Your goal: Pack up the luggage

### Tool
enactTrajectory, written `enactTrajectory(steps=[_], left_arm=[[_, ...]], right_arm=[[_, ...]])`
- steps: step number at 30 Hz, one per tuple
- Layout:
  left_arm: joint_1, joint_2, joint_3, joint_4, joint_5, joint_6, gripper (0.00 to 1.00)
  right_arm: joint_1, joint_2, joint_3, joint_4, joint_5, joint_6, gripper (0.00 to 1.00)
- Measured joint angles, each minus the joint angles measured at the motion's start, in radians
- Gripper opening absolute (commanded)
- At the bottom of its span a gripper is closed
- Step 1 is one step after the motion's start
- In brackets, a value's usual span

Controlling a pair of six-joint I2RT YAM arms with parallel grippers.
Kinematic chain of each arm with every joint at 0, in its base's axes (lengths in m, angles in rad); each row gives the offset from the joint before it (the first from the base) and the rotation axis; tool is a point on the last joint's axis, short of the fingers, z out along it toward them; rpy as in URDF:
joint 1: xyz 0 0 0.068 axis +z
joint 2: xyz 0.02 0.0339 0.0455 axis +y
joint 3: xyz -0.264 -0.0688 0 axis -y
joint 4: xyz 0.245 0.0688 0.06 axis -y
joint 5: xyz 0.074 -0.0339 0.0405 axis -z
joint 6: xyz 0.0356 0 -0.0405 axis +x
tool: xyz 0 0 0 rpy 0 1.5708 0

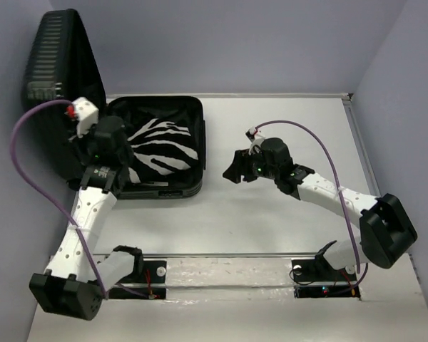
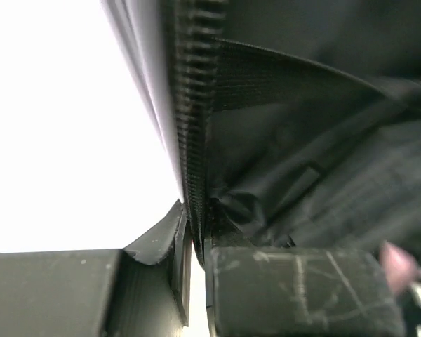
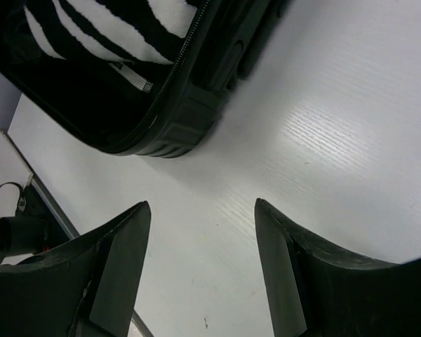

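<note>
The luggage is a large black hard-shell suitcase lying open at the table's back left. Its base (image 1: 200,142) lies flat and its ribbed lid (image 1: 60,64) stands upright against the left wall. A zebra-striped folded cloth (image 1: 164,146) lies inside the base. My left gripper (image 1: 100,142) is at the rim of the suitcase's upright lid, high above the base. In the left wrist view, the left gripper (image 2: 196,246) is shut on the zippered rim (image 2: 193,105), next to the black lining (image 2: 323,140). My right gripper (image 1: 234,167) hovers open and empty over the table, right of the suitcase; the right wrist view shows the right gripper (image 3: 203,210) with its jaws wide apart.
The white table (image 1: 285,214) is enclosed by walls on the left, back and right. The suitcase's corner (image 3: 175,133) and the striped cloth (image 3: 112,28) show in the right wrist view. A purple cable (image 1: 28,121) loops off my left wrist.
</note>
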Motion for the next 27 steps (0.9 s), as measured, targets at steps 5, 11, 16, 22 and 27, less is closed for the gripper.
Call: enactTrajectory(steps=[5,11,16,22,27], left_arm=[[-0.423,-0.093,-0.168,0.268,-0.175,0.348,0.06],[-0.771,-0.143,-0.231,0.354,-0.254,0.511,0.91],[-1.067,-0.150,-0.231,0.362,-0.249,0.611,0.99],[-1.290,-0.002,-0.123,0.359,-0.253,0.668,0.99],[-1.350,0.138,0.054,0.303,-0.227,0.599,0.99]], right_arm=[[-0.027,0.069,-0.001,0.006,-0.002,0.044,0.70],[-0.035,0.076,-0.002,0.012,0.029,0.066,0.73],[-0.058,0.096,0.001,0.012,0.063,0.081,0.71],[-0.093,0.134,0.009,-0.006,0.110,0.097,0.35],[-0.093,0.092,0.016,-0.021,0.126,0.103,0.17]])
